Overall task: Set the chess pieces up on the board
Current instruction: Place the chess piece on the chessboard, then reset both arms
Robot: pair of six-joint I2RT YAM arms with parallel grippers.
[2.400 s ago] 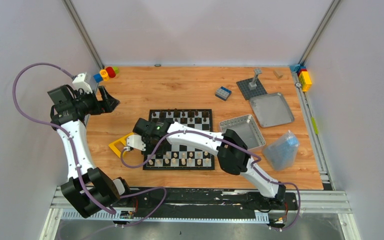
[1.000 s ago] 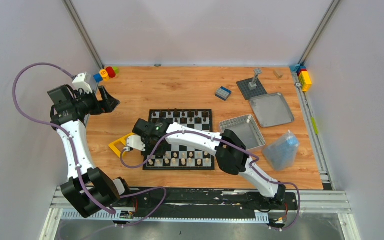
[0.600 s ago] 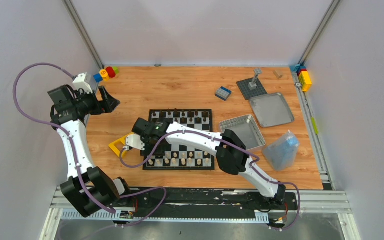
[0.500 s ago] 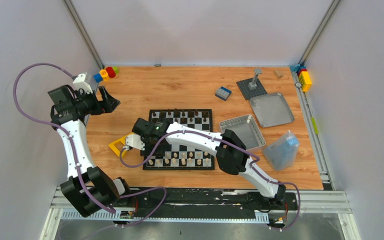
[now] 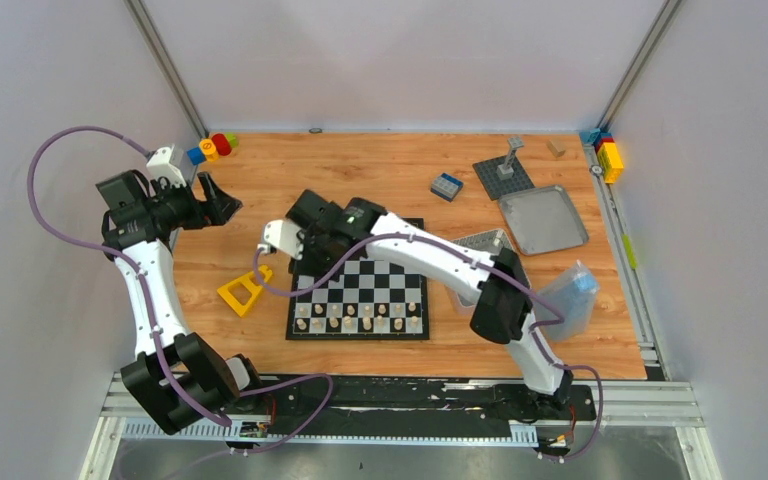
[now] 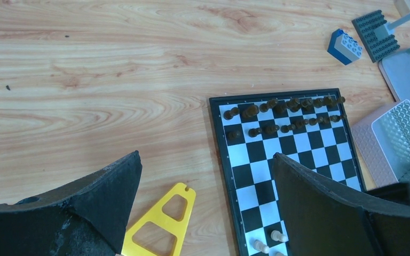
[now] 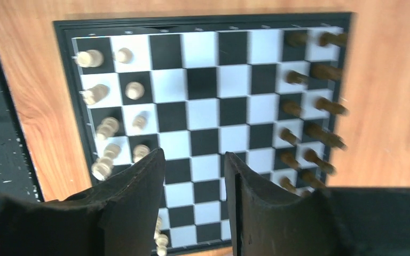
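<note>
Chessboard [image 5: 360, 296] lies flat on your wooden table [image 5: 360, 180]. Right gripper [image 7: 195, 160] hovers above it, jaws slightly parted, empty. Left gripper [image 6: 205, 157] gapes wide, empty. Dark chess pieces [image 6: 293, 104] occupy the far rows, pale pieces [image 7: 109, 128] the near rows.

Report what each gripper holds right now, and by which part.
Nothing is held. The left gripper is wide open and empty; the right gripper is open above the flat black-and-white checked chessboard, nothing in its gap.
</note>
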